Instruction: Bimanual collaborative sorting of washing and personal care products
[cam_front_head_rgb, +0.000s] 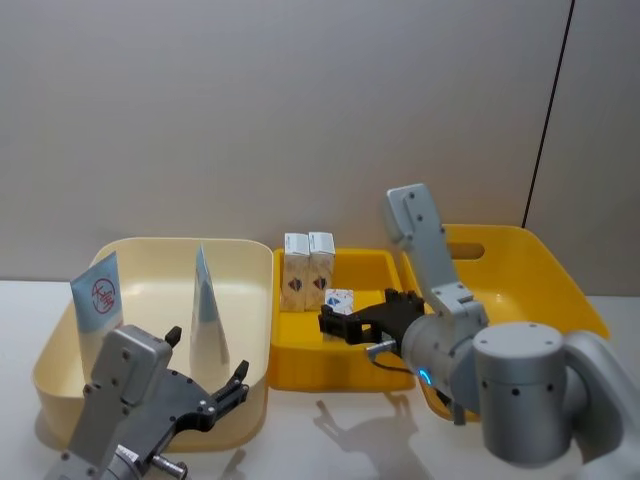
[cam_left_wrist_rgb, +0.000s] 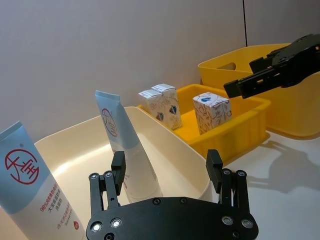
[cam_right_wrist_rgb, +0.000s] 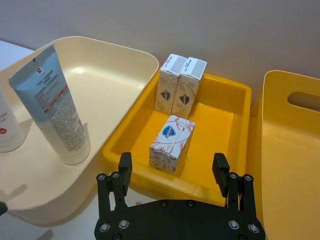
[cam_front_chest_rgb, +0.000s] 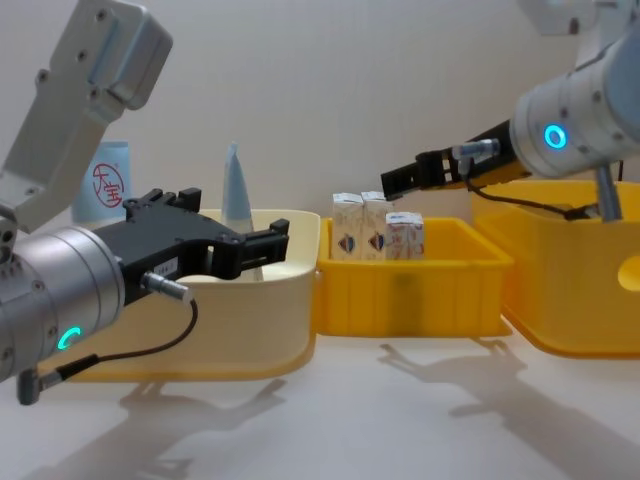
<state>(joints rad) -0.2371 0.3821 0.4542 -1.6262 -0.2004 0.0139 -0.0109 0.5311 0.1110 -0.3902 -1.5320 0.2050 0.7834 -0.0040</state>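
Two white cartons (cam_front_head_rgb: 308, 268) stand side by side at the back of the small yellow tray (cam_front_head_rgb: 330, 372). A third carton (cam_front_head_rgb: 340, 300) stands alone nearer the tray's middle. A pale blue tapered tube (cam_front_head_rgb: 207, 300) and a pale blue red-marked container (cam_front_head_rgb: 98, 292) stand upright in the cream tub (cam_front_head_rgb: 60, 350). My right gripper (cam_front_head_rgb: 335, 325) hovers open above the tray's front, just short of the single carton (cam_right_wrist_rgb: 172, 140), holding nothing. Over the cream tub's front rim, my left gripper (cam_front_head_rgb: 205, 357) is open and empty, its fingers (cam_left_wrist_rgb: 118, 162) pointing at the tube (cam_left_wrist_rgb: 122, 140).
A large yellow tub (cam_front_head_rgb: 540, 290) with a handle slot sits to the right of the tray, partly behind my right arm. The three containers stand close together on a white table (cam_front_chest_rgb: 400, 420) against a plain grey wall.
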